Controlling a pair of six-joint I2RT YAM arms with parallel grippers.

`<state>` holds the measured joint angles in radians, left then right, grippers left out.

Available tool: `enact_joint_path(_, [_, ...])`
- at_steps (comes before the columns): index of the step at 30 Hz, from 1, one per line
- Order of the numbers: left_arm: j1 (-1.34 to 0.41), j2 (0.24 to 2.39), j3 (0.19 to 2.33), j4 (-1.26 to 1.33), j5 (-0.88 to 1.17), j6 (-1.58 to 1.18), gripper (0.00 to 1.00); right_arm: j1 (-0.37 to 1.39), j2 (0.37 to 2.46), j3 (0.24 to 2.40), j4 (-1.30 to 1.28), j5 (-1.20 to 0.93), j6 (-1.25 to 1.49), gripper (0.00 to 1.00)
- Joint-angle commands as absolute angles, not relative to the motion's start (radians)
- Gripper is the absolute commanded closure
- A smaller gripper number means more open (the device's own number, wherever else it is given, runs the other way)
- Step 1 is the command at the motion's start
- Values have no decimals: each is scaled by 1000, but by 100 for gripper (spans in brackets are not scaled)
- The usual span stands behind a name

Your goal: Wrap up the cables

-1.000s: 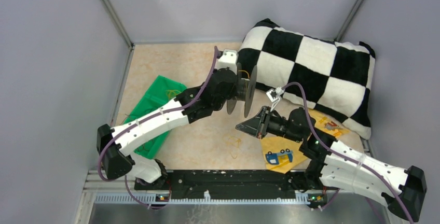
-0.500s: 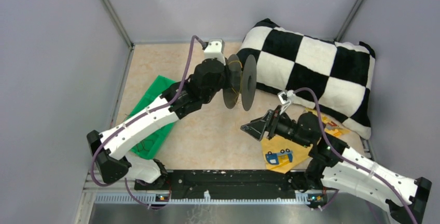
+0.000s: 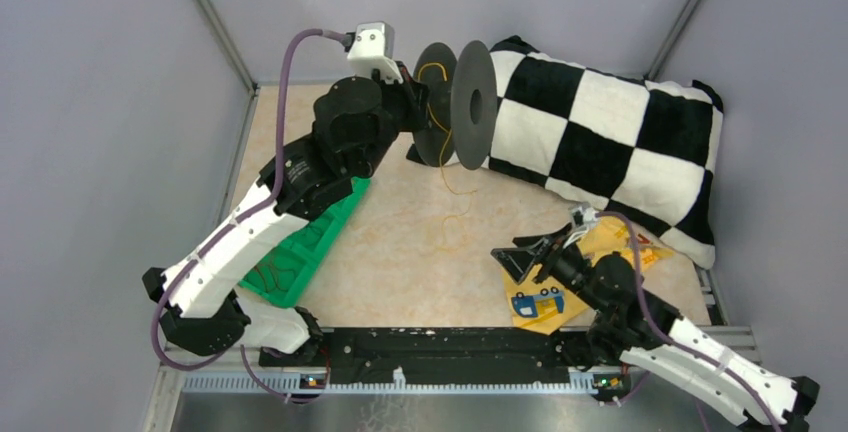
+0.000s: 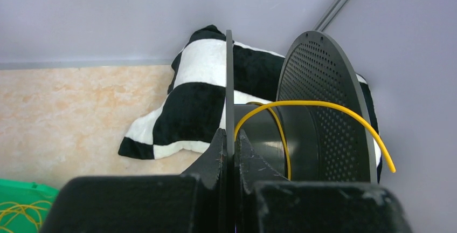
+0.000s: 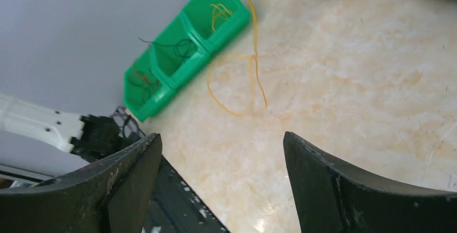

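Up at the back, a plush checkered pillow (image 3: 610,142) lies on the beige marbled table (image 3: 400,252), with a green plastic bin (image 3: 310,247) at left. The left gripper (image 4: 230,141) pinches one thin flange of a black perforated spool (image 3: 470,104), held aloft. The fine yellow wire (image 4: 318,106) arcs over its hub and trails down to the table. The right gripper (image 5: 221,136) gapes wide, holding nothing.

What sits on my table (image 3: 400,242)
A green bin (image 3: 310,249), a checkered pillow (image 3: 600,142), a yellow packet (image 3: 520,284) and loose yellow cable (image 5: 253,56) lie on its sandy top.
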<state>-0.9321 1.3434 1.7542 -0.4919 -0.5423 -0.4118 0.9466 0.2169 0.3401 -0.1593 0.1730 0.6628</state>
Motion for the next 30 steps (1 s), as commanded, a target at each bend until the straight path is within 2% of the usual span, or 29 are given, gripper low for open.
enact_joint_path(1, [-933,1305,1828,-439,-542,-395,100,955,214,128,198,135,628,19])
enact_joint_path(3, [-932,1299,1853,-446,-544,-390,100,954,262,58,350,129,633,20])
enact_joint_path(6, [-933,1283,1874,-442,-532,-388,100,954,361,31,447,198,681,18])
enact_joint_path(10, [-933,1260,1866,-435,-530,-394,100,954,506,23,576,263,748,15])
enact_joint_path(19, [-933,1262,1900,-432,-499,-402,100,956,793,86,772,340,748,18])
enact_joint_path(25, [-933,1280,1950,-432,-442,-407,100,956,959,158,895,243,582,22])
enact_joint_path(30, [-933,1286,1986,-441,-420,-411,100,956,1142,152,1178,105,465,24])
